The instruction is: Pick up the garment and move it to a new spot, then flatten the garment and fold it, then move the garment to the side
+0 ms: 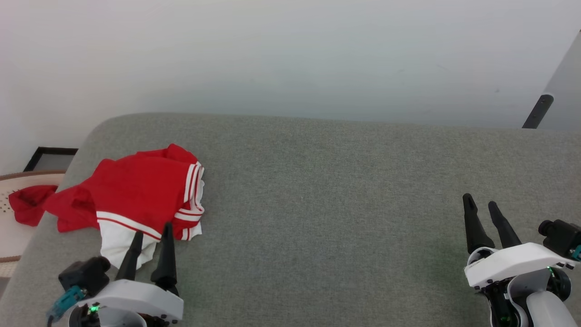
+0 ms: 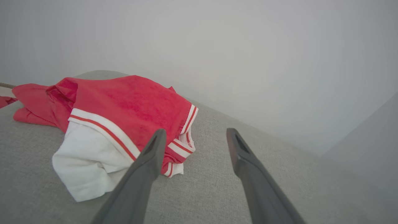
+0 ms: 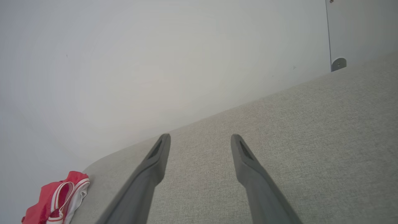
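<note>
Wall (image 1: 290, 54): plain and pale, it stood behind the far edge of the padded surface.
Padded surface (image 1: 340, 204): grey woven fabric with a rounded far-left corner; most of it lay bare between the two grippers.
Garment (image 1: 136, 190): a red shirt with white panels and striped trim, lying in a loose crumpled heap near the left edge of the padded surface, closer to the far-left corner. One red part hung out over the left edge. A white panel pointed toward the near edge. The left wrist view showed the garment (image 2: 130, 105) resting on the grey fabric, and in the right wrist view it (image 3: 56, 202) was small, far off at the corner.
Left gripper (image 1: 152, 230): near the left edge, its two dark fingers stood apart with nothing between them. From the head view the tips overlapped the white panel. In its own wrist view the gripper (image 2: 196, 131) had one finger in front of the trim and the other over bare fabric. I could not tell if it touched the cloth.
Right gripper (image 1: 479, 200): near the right edge, well apart from the garment, fingers spread and empty over bare fabric (image 3: 200, 136).
Dark frame (image 1: 50, 156): on the floor side, beyond the left edge.
Dark bar (image 1: 538, 111): slanted, past the far-right corner.
</note>
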Available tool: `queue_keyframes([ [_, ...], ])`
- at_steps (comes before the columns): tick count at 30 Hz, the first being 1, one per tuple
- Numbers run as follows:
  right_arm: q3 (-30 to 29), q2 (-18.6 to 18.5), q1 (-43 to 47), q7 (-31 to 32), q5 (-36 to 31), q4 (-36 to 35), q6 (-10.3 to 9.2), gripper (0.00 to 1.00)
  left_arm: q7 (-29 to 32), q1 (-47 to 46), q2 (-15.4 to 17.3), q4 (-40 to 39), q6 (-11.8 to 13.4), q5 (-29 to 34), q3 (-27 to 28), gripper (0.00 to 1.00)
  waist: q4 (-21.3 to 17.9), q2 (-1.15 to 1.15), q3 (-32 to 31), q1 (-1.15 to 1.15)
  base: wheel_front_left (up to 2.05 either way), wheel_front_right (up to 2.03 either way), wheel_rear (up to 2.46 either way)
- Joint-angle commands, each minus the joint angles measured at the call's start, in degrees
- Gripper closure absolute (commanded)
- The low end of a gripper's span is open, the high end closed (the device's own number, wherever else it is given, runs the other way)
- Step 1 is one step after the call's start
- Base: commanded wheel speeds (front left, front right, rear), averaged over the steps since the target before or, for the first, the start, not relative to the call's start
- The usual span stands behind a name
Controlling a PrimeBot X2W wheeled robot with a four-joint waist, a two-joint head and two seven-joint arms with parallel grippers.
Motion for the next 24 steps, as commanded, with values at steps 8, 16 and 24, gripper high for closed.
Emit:
queue_keyframes([
  [8, -0.6, -0.49, -1.02, -1.74, -6.55, 0.07, 0.03, 0.0, -1.5, -1.29, 0.64, 0.34, -0.6, 5.27, -0.7, 0.0, 0.21, 0.0, -0.26, 0.0, 0.0, 0.0, 0.0],
  [16, -1.2, -0.24, -0.48, -2.82, -11.3, 0.34, 0.03, 0.0, -2.67, -0.72, 1.35, 0.51, -1.38, 8.13, -0.36, 0.0, 0.06, 0.0, -0.48, 0.0, 0.0, 0.0, 0.0],
  [24, -1.45, -0.16, -0.8, -3.71, -15.27, 0.76, 0.03, 0.0, -3.54, -0.48, 1.86, 0.61, -1.83, 10.87, -0.51, 0.0, -0.32, 0.0, -0.32, 0.0, 0.0, 0.0, 0.0],
])
